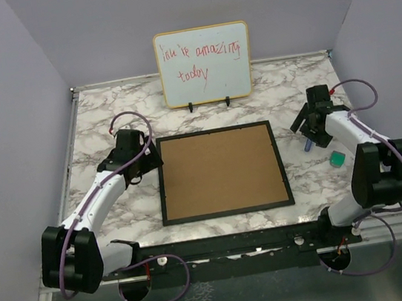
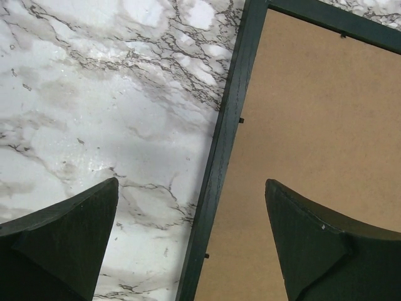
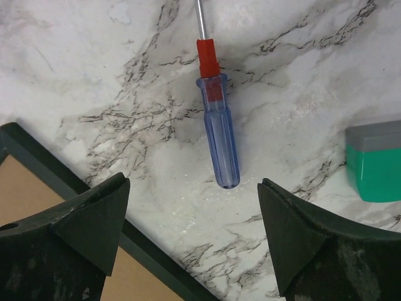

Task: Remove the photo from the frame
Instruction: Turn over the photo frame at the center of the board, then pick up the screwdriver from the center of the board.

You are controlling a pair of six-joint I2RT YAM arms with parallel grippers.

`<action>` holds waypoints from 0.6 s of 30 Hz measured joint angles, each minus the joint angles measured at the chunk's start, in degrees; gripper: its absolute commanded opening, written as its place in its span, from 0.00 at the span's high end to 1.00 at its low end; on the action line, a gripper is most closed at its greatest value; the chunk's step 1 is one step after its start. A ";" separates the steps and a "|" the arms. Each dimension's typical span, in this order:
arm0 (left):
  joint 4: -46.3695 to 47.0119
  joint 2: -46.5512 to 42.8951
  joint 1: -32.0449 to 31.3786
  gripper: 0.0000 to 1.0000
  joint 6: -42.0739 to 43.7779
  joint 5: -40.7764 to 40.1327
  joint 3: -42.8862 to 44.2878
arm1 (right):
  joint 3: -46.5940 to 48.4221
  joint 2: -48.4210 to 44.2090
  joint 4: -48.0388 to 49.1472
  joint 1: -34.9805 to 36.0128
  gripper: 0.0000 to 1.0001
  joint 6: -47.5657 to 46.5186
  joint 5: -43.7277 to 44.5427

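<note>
Presumably for access to its tabs (image 2: 241,120), the frame (image 1: 228,212) lies back-up at the centre of the tabletop (image 1: 288,78), photo hidden beneath, with the left end effector (image 2: 192,188) spread astride its left rim and the right end effector (image 3: 191,185) spread above a screwdriver (image 3: 218,135) near the right edge.

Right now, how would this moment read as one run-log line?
frame: face down, back panel in place | photo: not visible | left hand: open, above frame's left edge | right hand: open, over screwdriver
</note>
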 measured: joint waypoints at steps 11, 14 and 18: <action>-0.90 -1.53 0.00 0.01 2.01 -3.43 0.02 | -0.20 5.90 1.44 -0.44 0.31 0.26 -0.76; -0.92 -1.86 0.00 0.01 1.95 -3.87 0.00 | -0.57 6.73 1.88 -0.70 0.33 0.15 -0.63; -1.18 -2.47 0.00 0.01 1.66 -4.66 0.00 | -1.11 6.80 2.49 -1.75 0.38 -0.37 -0.26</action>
